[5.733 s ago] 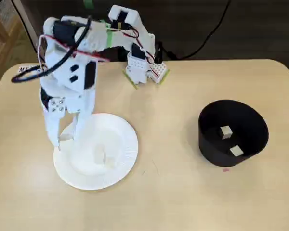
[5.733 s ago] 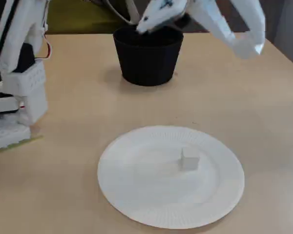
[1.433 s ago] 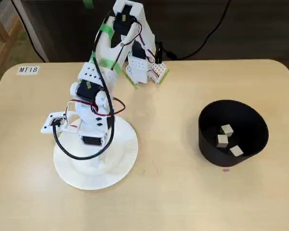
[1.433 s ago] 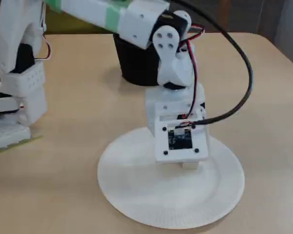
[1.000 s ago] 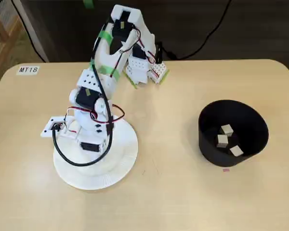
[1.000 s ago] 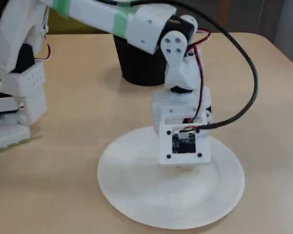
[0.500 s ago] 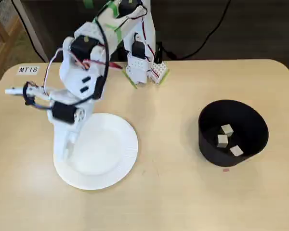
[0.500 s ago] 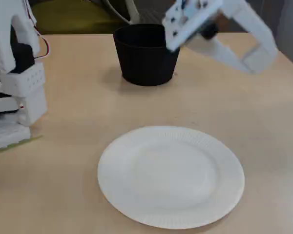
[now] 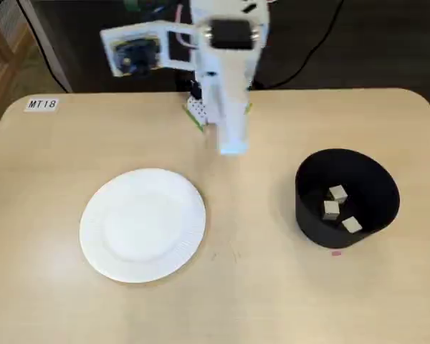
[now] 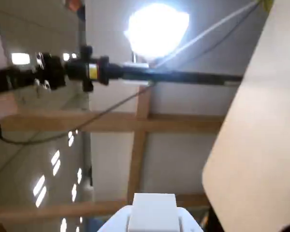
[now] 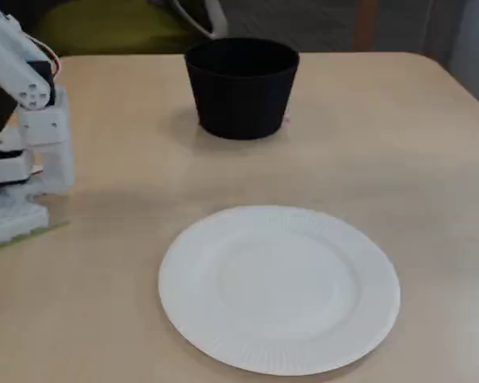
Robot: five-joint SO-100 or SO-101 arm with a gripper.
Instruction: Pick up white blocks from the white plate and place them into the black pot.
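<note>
Now the white plate (image 11: 281, 289), nearest the camera in a fixed view, lies bare. A second ago the arm was pressed down on it over a small cube; since then the arm has lifted away and no block is left on the plate or on the table (image 11: 399, 159) around it. That suggests the last of the white blocks has been taken up and only the carry and the drop remain.

Beyond the plate in that view stands the black pot (image 11: 241, 100), well apart from it. From above, the pot (image 9: 309, 209) holds three white blocks (image 9: 332, 209) lying close together on its floor, as it did a second ago, so nothing new has landed there yet.

Farthest from the plate, the arm (image 9: 226, 86) has swung up off it and now rears high over the table's back edge. Its forward link points down toward the open table between plate and pot, nearer the plate's far side than the pot. It is not yet over the pot.

The wrist view looks up at ceiling beams and a lamp, with a squared pale piece (image 10: 152, 212) at its bottom edge. This may be the block pinched in the jaws, for the jaws stand closed on something.
</note>
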